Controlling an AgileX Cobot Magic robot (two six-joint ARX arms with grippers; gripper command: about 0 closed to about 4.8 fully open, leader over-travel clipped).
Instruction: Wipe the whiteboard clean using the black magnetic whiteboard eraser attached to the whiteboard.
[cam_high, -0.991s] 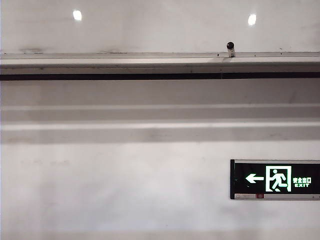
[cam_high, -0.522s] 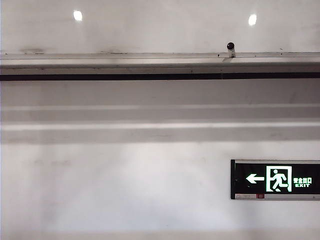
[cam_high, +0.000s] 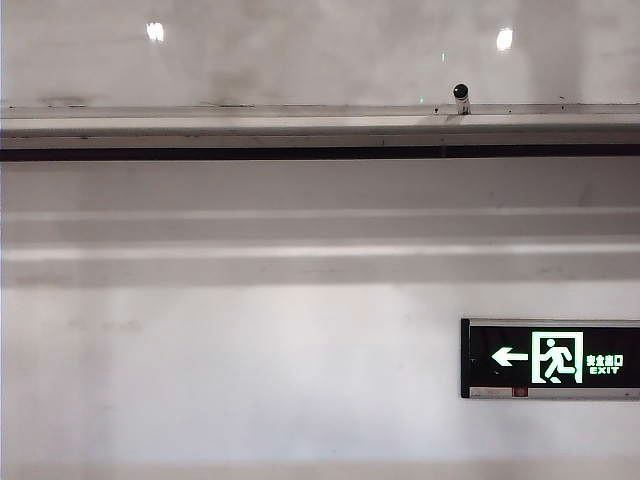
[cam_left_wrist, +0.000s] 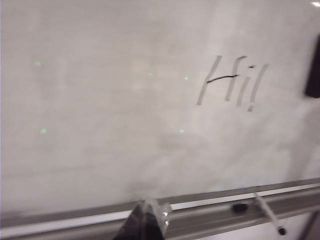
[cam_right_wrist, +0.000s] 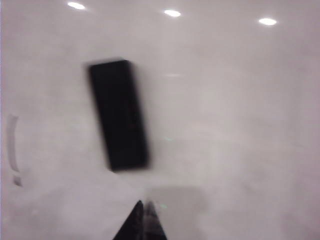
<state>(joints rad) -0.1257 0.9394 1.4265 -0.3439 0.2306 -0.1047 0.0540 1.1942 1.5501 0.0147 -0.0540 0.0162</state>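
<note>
The black eraser (cam_right_wrist: 118, 114) sticks flat on the whiteboard (cam_right_wrist: 240, 110), long side nearly upright and a bit tilted, right in front of the right gripper (cam_right_wrist: 144, 205). That gripper is nearer, jaws shut on nothing. The left gripper (cam_left_wrist: 149, 205), also shut and empty, faces the "Hi!" (cam_left_wrist: 231, 82), with the eraser off at the edge of its view.

Dark, pointed, glossy jaws on both arms

Left gripper (cam_left_wrist: 146, 216) — jaws fully closed, tips pressed together, nothing held. Right gripper (cam_right_wrist: 143, 215) — jaws likewise closed and empty. Neither arm appears in the exterior view.
</note>
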